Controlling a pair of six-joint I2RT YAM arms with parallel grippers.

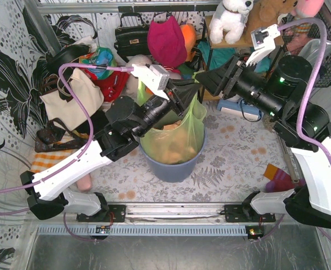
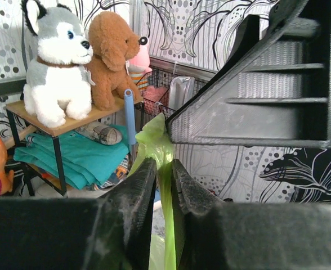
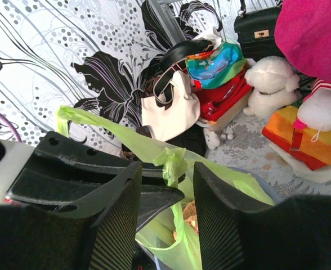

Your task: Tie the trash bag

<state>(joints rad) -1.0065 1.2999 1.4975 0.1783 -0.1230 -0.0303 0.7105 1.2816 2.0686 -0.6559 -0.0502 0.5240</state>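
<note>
The light-green trash bag (image 1: 179, 138) sits in a blue round bin (image 1: 174, 169) at the table's middle, with tan paper showing through its film. My left gripper (image 1: 187, 93) is above the bin, shut on a stretched strip of the bag's top (image 2: 165, 185). My right gripper (image 1: 204, 79) is open and meets the left one from the right. In the right wrist view its gripper (image 3: 166, 169) stands with a jaw on each side of the bag's crumpled tip (image 3: 174, 160), not touching it. The left gripper's black fingers (image 3: 98, 174) show beside that tip.
A white tote with black straps (image 1: 72, 104) lies at the left and a black handbag (image 1: 133, 36) at the back. Plush toys (image 2: 56, 67) stand on a low shelf (image 1: 250, 39) at the back right. Bright clothes and bags crowd behind the bin.
</note>
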